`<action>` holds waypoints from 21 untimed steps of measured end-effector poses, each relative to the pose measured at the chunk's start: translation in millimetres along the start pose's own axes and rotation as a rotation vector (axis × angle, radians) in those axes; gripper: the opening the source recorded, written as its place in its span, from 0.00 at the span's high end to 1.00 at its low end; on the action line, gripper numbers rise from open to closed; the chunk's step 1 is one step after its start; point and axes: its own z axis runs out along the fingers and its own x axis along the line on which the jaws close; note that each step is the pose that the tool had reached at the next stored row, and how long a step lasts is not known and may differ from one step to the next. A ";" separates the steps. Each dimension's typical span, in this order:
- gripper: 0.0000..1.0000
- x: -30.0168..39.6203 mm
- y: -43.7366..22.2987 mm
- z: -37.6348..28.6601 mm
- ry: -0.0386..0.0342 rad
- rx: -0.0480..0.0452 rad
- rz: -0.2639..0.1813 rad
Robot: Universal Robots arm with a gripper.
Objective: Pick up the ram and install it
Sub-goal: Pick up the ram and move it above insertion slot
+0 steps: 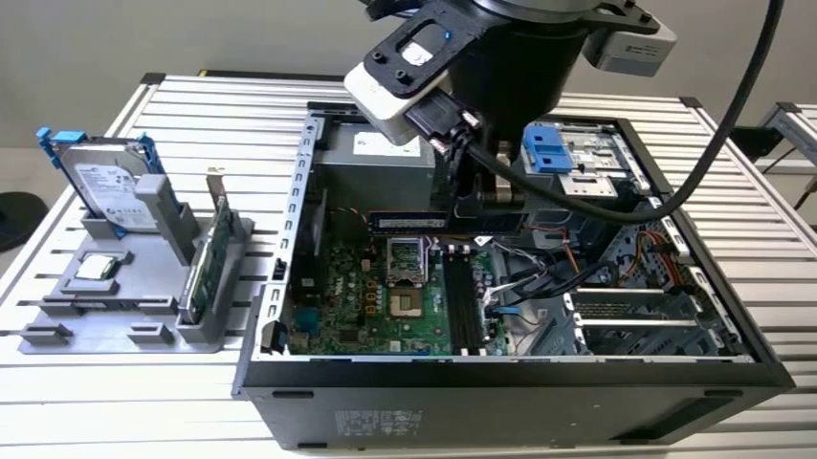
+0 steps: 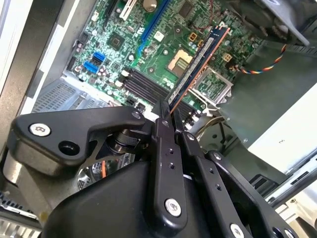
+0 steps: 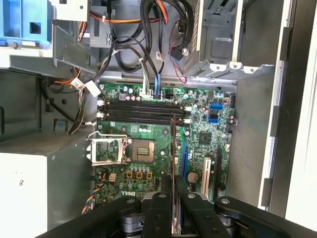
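End effector (image 2: 171,116) clenches the ram (image 1: 408,222) at the exterior view's centre, crosswise to the slots (image 1: 462,306); seating likely needs a turn.

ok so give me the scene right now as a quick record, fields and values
gripper: shut on the ram
ram: held near its middle, in the air over the motherboard, not seated in any slot
memory slots: black, side by side, no stick seen in them
computer case: open, lying on the slatted table
grey stand: outside the case at the exterior view's left, holding a hard drive and a green card
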 end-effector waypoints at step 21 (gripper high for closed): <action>1.00 -0.8 21.6 -0.9 0.0001 0.0003 0.000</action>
